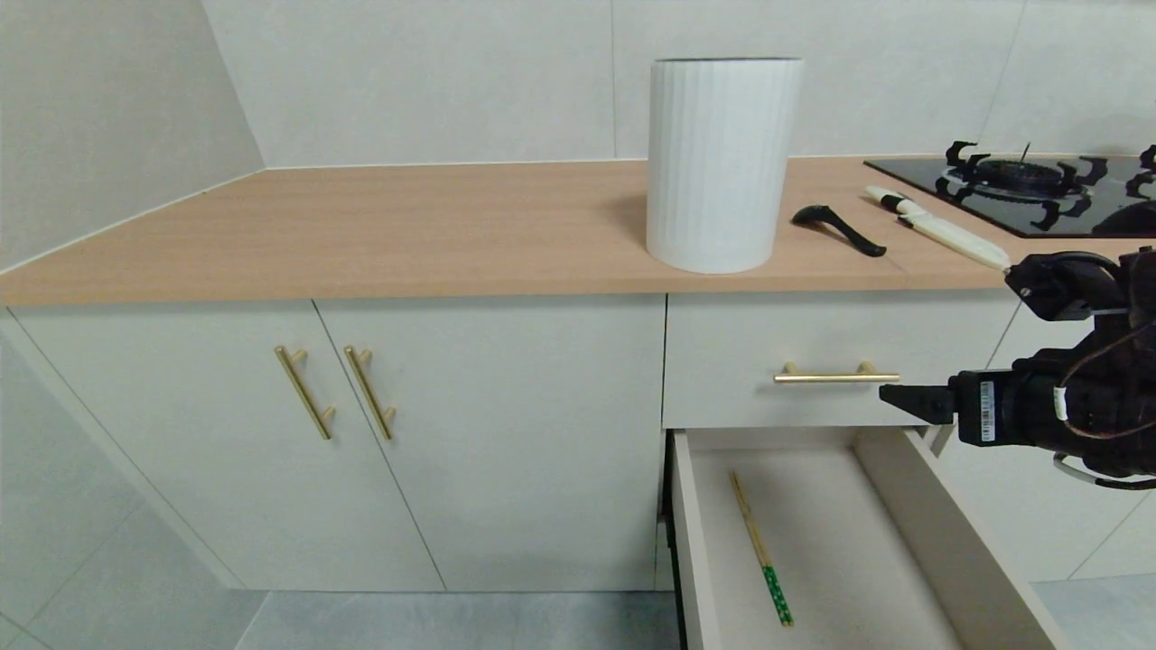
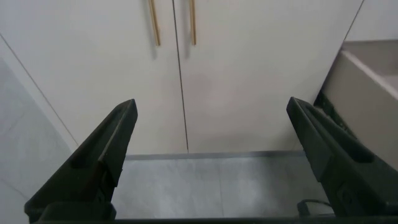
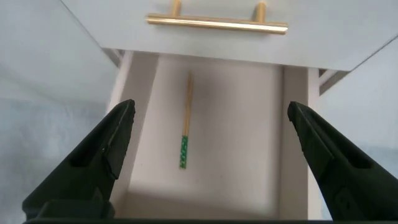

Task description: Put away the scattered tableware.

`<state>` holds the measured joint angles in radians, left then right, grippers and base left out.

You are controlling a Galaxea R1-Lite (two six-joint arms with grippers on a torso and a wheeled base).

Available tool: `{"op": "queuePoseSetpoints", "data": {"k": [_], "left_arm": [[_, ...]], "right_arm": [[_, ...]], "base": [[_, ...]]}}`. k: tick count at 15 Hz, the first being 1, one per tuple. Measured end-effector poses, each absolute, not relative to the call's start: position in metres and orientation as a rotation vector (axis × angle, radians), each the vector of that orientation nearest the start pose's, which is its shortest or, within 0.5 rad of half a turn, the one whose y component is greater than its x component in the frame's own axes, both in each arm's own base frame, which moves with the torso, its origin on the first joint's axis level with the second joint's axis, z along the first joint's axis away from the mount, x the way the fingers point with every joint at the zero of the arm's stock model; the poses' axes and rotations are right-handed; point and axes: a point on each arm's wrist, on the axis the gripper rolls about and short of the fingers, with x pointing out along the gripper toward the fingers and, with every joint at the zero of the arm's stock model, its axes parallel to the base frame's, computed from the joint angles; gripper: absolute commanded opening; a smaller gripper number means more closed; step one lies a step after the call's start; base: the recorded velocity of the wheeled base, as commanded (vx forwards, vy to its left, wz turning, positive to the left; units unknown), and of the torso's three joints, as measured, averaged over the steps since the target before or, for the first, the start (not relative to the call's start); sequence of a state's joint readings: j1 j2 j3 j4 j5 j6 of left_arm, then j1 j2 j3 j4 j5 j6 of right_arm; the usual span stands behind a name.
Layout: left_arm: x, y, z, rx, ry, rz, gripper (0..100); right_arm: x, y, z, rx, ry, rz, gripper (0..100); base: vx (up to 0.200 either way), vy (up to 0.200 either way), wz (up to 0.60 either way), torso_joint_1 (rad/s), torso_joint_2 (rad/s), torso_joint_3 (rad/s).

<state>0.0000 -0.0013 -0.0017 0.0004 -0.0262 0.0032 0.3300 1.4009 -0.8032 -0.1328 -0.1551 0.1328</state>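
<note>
Judging progress: partly done, roughly one item of three stowed. Pair of bamboo chopsticks with green patterned tips [image 1: 760,551] lies inside the open white lower drawer [image 1: 912,515], lower right of the head frame, near the drawer's left wall. Not yet put away, upper right of the frame on the light wooden countertop [image 1: 406,226]: black curved-handle utensil [image 1: 838,226], maybe a peeler, can't tell, and just right of it a white knife with a white handle [image 1: 939,233], blade end near the counter's front edge, beside the black glass gas hob [image 1: 1020,190]. Tall white ribbed cylindrical container [image 1: 722,162] stands upright just left of the black utensil. Right gripper [image 3: 208,155] sits at the right edge of the head frame, above the open drawer, jaws spread wide, holding nothing. Left gripper [image 2: 211,155] faces the white cabinet doors with brass bar handles [image 1: 334,393], jaws spread, empty. Left to do, my guess: both countertop items into the drawer, then push it closed
</note>
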Motion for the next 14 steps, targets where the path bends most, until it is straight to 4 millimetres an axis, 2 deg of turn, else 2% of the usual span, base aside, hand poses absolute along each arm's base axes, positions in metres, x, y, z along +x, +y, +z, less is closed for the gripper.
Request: {"op": "queuePoseSetpoints", "data": {"k": [14], "left_arm": [[-0.0230, -0.0006, 0.0759, 0.004, -0.003, -0.026, 100]], "right_arm": [[0.2177, 0.0708, 0.2110, 0.001, 0.473, 0.145, 100]], "base": [[0.000, 0.000, 0.00, 0.183, -0.46, -0.280]]}}
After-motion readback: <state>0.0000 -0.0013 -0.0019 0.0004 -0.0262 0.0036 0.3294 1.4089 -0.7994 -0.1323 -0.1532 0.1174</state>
